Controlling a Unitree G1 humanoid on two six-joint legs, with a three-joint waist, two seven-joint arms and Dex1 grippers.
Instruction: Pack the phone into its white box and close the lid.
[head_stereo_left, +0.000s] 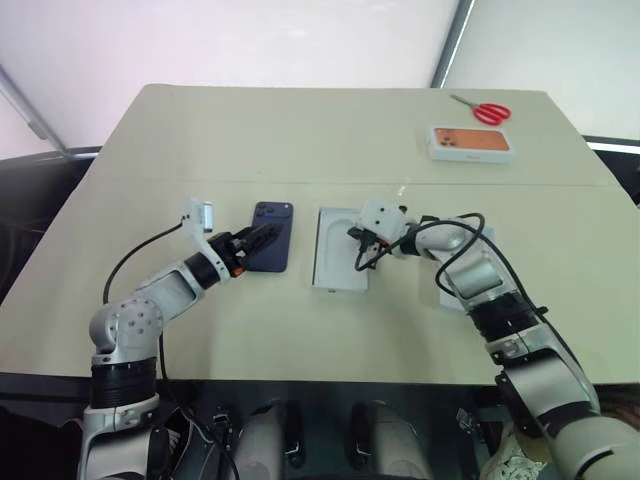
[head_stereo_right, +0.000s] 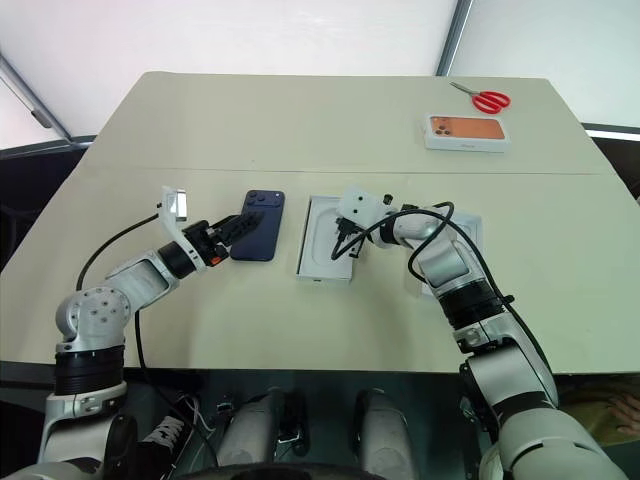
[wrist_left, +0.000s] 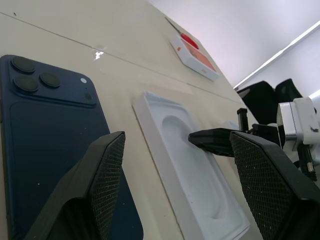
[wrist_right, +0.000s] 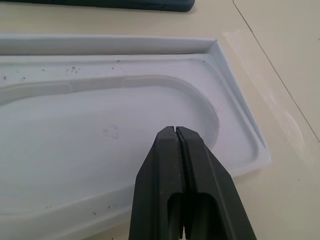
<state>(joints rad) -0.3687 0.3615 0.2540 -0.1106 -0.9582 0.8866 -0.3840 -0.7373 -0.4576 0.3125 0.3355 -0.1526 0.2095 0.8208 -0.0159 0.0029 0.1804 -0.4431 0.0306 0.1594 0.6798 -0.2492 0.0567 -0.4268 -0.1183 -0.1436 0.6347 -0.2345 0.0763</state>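
Note:
The phone (head_stereo_left: 275, 222), dark navy with its camera lenses up, lies flat on the table left of centre. My left gripper (head_stereo_left: 262, 237) stands open low over its near end and holds nothing. Just right of the phone lies an open white box part with a rounded recess. My right gripper (wrist_right: 175, 132) is shut and empty, its tip just above the recess of the box part. A white cardboard piece (head_stereo_right: 473, 227) shows from under my right forearm. I cannot tell whether it is the white box or the lid.
An orange-faced white box (head_stereo_left: 471, 142) sits at the far right of the table, with red-handled scissors (head_stereo_left: 487, 111) behind it. The table's near edge runs close below both arms.

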